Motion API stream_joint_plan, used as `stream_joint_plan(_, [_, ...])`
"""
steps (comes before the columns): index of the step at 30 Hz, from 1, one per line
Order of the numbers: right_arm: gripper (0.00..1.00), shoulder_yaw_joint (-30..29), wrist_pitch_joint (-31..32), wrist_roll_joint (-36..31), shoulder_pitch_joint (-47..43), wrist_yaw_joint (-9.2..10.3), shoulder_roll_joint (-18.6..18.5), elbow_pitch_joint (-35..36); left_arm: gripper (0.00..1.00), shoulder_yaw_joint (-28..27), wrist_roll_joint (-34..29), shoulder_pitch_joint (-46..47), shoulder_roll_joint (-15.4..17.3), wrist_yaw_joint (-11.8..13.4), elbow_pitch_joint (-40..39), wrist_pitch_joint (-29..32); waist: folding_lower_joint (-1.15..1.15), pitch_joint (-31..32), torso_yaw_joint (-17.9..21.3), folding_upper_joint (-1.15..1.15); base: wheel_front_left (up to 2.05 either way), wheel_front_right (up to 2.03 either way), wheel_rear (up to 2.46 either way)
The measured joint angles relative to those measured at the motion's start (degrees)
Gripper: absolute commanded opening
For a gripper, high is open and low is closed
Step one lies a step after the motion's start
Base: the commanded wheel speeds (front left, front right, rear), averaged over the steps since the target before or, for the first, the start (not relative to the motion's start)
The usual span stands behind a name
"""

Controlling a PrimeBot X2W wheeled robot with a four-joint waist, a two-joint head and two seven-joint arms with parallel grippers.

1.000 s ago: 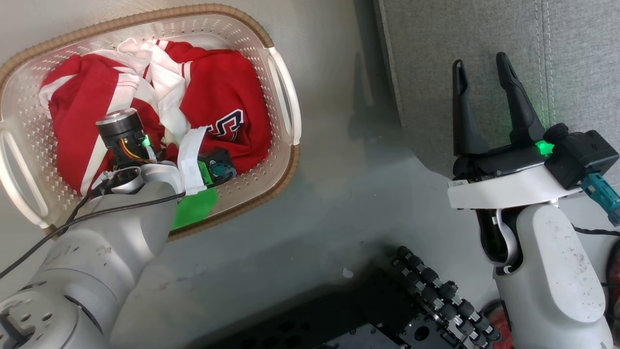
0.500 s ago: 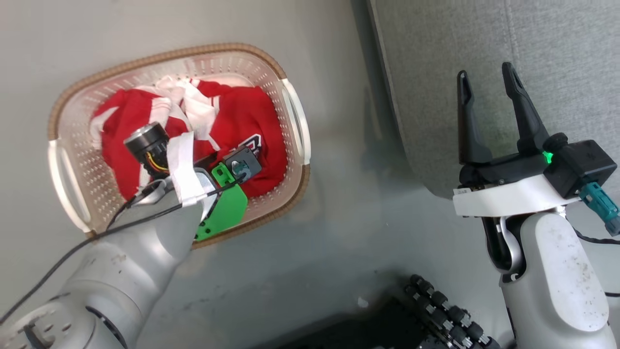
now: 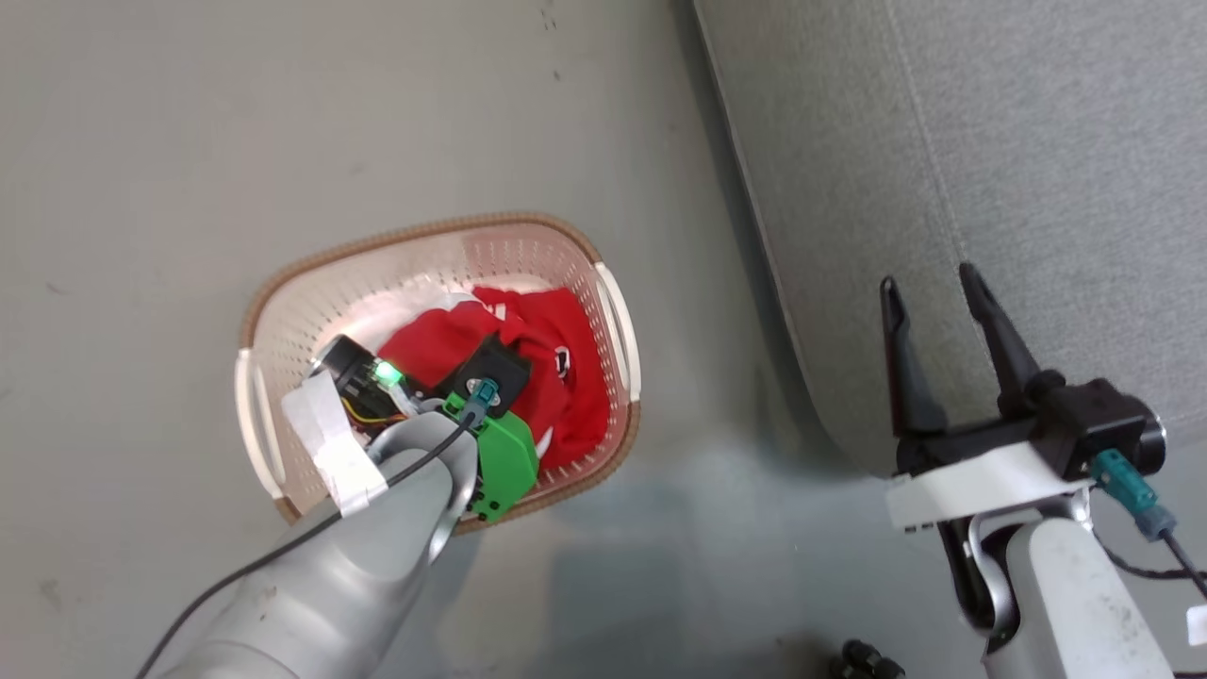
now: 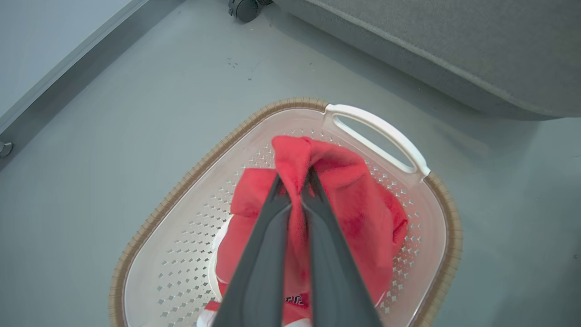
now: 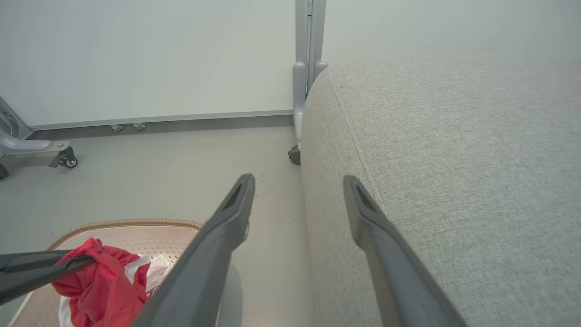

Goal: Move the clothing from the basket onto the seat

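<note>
Grey floor (image 3: 189, 141): basket (image 3: 519, 256) holds red clothing (image 3: 552, 325)

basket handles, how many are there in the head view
2: one handle at the basket's left end, the other handle at its right end, nearer the seat. Neither is hidden.

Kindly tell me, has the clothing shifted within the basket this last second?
Yes: the clothing, pinched by the left gripper, has bunched rightward, baring the basket floor's left.
</note>
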State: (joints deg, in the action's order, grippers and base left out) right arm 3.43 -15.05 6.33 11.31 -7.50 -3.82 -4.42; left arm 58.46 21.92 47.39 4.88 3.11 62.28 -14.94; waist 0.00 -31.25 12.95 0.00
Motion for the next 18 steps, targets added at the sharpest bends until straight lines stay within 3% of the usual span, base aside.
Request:
stream_joint_plan(8, [1.00,1.9,0.0,-0.5,-6.2,0.00,-0.5,-1.9,0.00,-6.8,0.3,-10.1,4.0,4.0,-17.6,-0.1,0.00,10.2,-1.7,0.00,0.00,0.00,0.00])
stream_joint_plan(18, [1.00,5.8,0.0,-0.9,-12.9,0.00,-1.1,-3.8,0.00,-11.6,-1.9,-20.5,6.6,4.5,-30.6,-0.2,0.00,22.6,-3.4,0.00,0.00,0.00,0.00])
